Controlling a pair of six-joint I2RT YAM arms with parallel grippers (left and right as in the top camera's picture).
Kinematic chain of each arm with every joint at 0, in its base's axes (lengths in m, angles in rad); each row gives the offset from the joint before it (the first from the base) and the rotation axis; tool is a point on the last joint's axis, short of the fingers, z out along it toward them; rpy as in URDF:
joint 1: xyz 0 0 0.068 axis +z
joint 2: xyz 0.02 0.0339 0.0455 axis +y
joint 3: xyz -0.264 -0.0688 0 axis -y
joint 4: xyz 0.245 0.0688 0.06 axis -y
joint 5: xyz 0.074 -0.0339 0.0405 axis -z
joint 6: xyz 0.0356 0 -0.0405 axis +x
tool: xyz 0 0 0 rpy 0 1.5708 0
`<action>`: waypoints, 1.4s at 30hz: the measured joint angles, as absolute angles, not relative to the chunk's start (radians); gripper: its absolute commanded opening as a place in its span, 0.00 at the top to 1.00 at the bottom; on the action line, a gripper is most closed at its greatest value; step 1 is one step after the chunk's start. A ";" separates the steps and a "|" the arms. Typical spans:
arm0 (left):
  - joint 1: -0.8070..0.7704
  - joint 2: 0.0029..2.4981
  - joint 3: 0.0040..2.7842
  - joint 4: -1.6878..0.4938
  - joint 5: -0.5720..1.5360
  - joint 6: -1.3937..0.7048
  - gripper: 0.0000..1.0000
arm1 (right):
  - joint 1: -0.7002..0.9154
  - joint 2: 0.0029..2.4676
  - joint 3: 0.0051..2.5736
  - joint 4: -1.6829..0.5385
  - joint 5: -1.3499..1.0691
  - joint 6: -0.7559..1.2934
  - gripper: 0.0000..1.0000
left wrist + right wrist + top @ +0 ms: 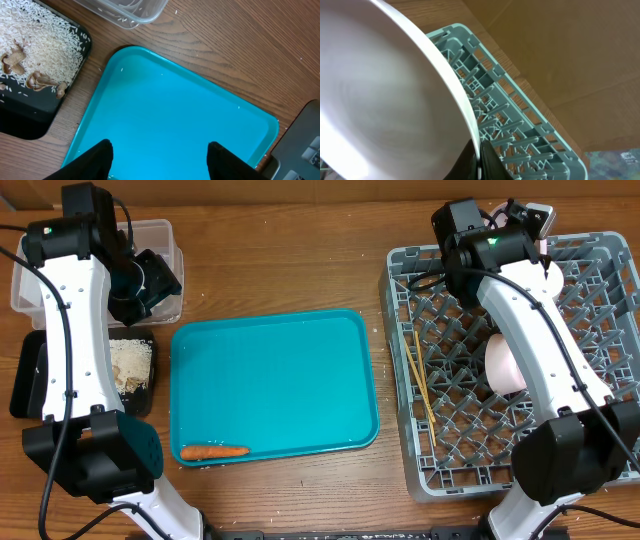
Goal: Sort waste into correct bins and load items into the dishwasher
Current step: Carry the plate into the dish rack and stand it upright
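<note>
The wooden table (pixel 300 270) carries everything. On its right side stands the grey rack (pixel 600 310), and in the middle lies the teal tray (pixel 280 380). At the far left is the clear tub (pixel 160 235). Just near of it is the black tray (pixel 25 385), which holds a heap of rice (pixel 130 360).

The left gripper (pixel 160 160) hangs over the teal tray with its fingers spread apart and nothing between them. The right gripper (pixel 481 160) is over the far edge of the rack and is clenched on the rim of a white dish (pixel 385 100).

A white bowl (pixel 503 365) sits in the rack, partly hidden by the right arm. The chopsticks (pixel 420 385) lie in the left part of the rack. The carrot (pixel 213 451) lies in the near left corner of the teal tray.
</note>
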State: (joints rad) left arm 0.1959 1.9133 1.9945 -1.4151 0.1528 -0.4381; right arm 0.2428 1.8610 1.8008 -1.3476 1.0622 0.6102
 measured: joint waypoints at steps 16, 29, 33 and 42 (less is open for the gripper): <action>0.196 1.913 1.995 -1.413 0.153 -0.435 0.37 | 0.255 1.861 1.685 -1.337 0.927 0.632 0.96; 0.196 1.913 1.995 -1.398 0.153 -0.435 0.37 | 0.473 1.861 1.670 -1.266 0.772 0.648 0.37; 0.196 1.913 1.995 -1.398 0.153 -0.435 0.37 | 0.498 1.861 1.670 -1.268 0.740 0.650 0.37; 0.196 1.913 1.995 -1.407 0.152 -0.423 0.37 | 0.439 1.860 1.690 -1.300 0.720 0.650 0.36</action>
